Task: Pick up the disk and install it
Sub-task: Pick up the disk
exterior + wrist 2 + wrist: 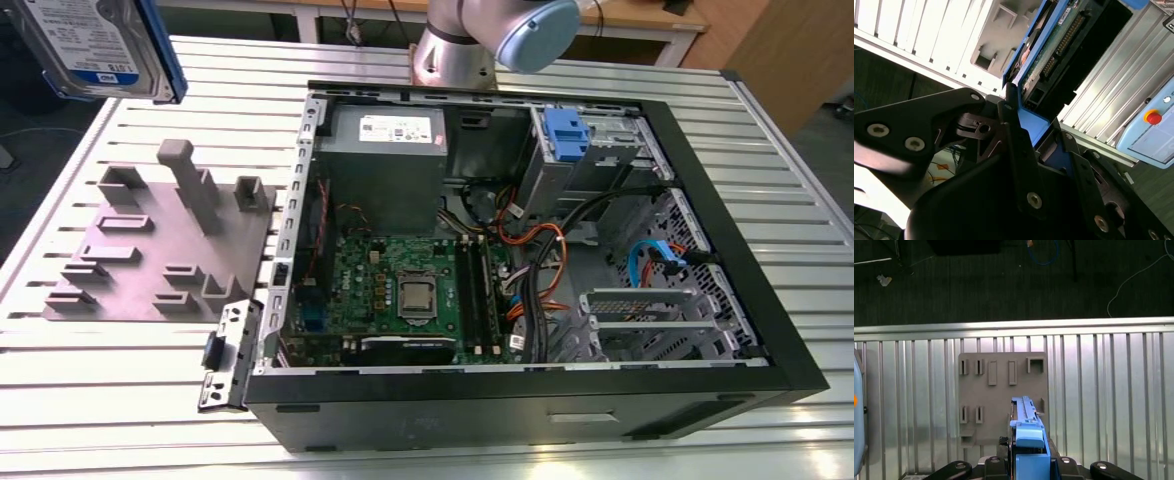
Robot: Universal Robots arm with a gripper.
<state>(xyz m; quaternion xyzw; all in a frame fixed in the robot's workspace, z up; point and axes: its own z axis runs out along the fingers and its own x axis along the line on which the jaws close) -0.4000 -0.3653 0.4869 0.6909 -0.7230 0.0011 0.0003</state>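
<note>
disk (100, 45) is hanging in the gripper (1039, 129), fingers (1011, 125) pinching its blue carrier (1029, 460), long axis lying crosswise to them, over the grey fixture plate (147, 250); open computer case (534, 250) is lying toward the exterior view's right.

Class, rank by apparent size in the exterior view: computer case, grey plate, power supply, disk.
1. computer case, largest
2. grey plate
3. power supply and disk look alike; the disk seems raised nearer the camera and is cut off by the picture's edge, so I don't rank them.
</note>
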